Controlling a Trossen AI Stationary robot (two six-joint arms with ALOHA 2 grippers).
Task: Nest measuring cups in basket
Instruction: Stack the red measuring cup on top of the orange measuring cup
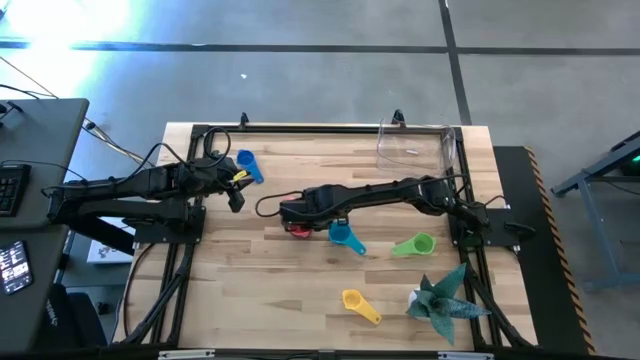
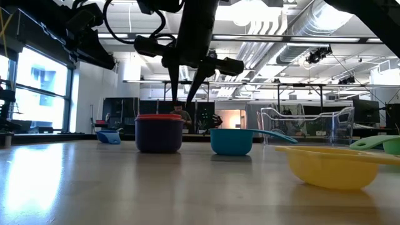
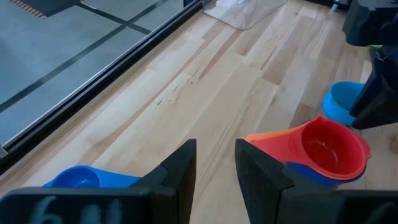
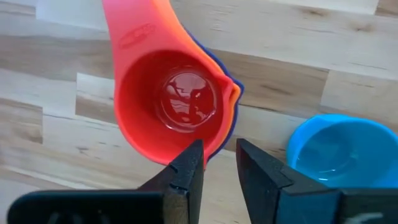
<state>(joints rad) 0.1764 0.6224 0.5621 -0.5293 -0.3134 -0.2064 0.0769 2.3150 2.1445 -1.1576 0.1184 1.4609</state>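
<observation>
A red cup (image 4: pixel 180 102) sits nested in an orange one and a purple one, and this stack (image 2: pixel 159 133) stands on its base on the table. My right gripper (image 4: pixel 220 149) hovers just above the stack's rim, narrowly open and touching nothing. The teal cup (image 1: pixel 345 236) stands right beside the stack. Green (image 1: pixel 415 245), yellow (image 1: pixel 358 303) and blue (image 1: pixel 247 165) cups lie apart on the table. The clear basket (image 1: pixel 415 145) stands near the far edge. My left gripper (image 3: pixel 216 149) waits at the table's left, beside the blue cup, narrowly open.
A teal spiky plant (image 1: pixel 440 298) stands near the right front corner, by the yellow cup. A black metal frame (image 1: pixel 320 128) runs around the table's edges. Bare wood lies between the stack and the basket.
</observation>
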